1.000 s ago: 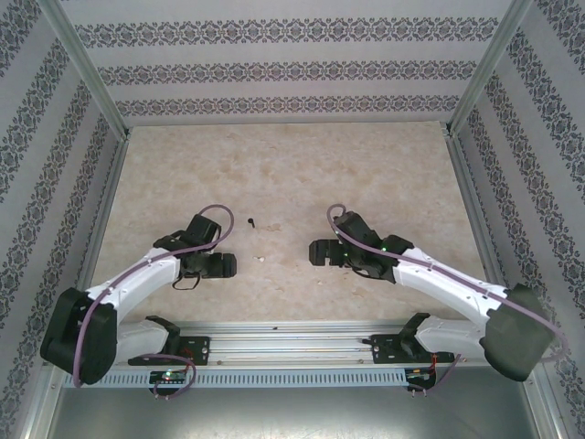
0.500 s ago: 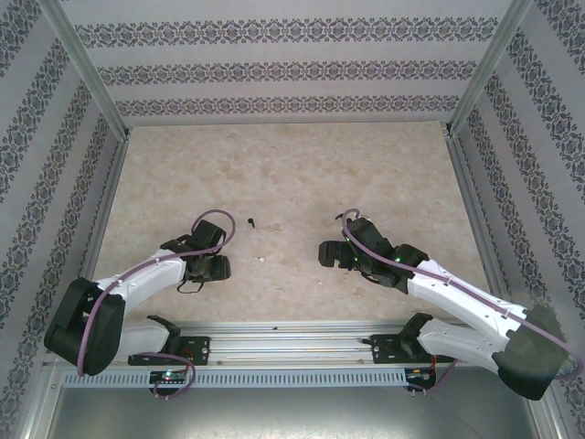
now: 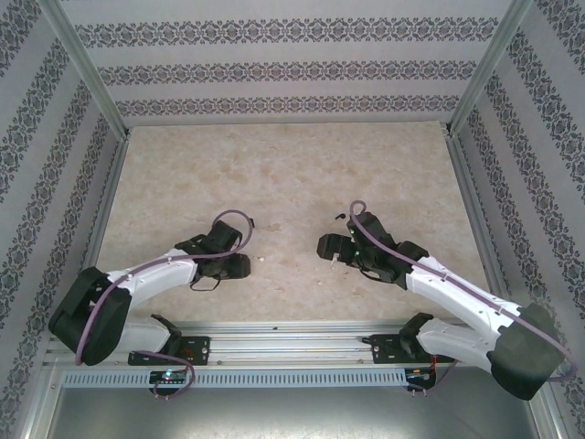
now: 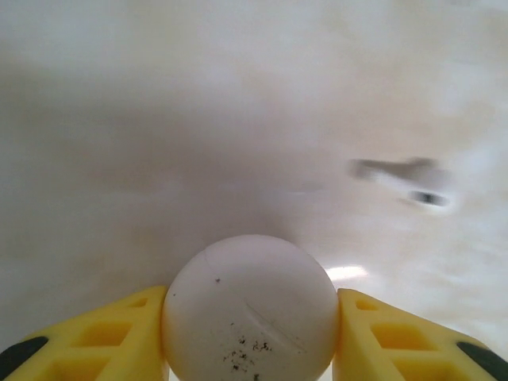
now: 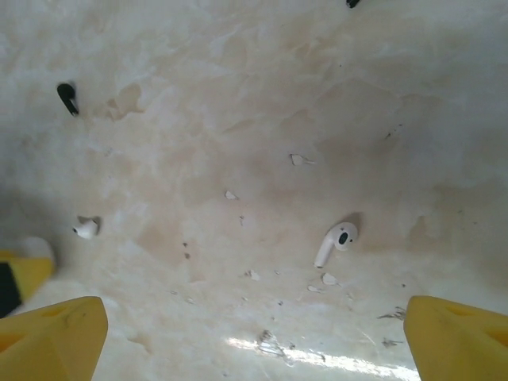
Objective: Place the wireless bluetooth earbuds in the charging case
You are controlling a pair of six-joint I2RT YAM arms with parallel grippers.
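The white, rounded charging case [image 4: 249, 298] sits between the yellow fingers [image 4: 103, 341] of my left gripper [image 4: 251, 329], which is shut on it close to the table. A blurred whitish earbud [image 4: 414, 189] lies ahead to its right. My right gripper [image 5: 254, 341] hangs open over the table with nothing between its fingers. A white stemmed earbud [image 5: 336, 243] lies just ahead of it, right of centre. A second whitish bud [image 5: 86, 228] lies to the left and a black bud [image 5: 67, 97] at the far left. From above, the left gripper [image 3: 239, 266] and right gripper [image 3: 325, 247] face each other, with a whitish bud [image 3: 263, 259] between them.
The marbled tabletop [image 3: 292, 174] carries small white flakes and scuff marks near the right gripper. Patterned walls enclose the table on three sides, and a metal rail [image 3: 292, 334] runs along the near edge by the arm bases.
My left gripper has closed on the white case and shifted right, toward the centre. The right gripper has stayed open and its arm has barely moved.
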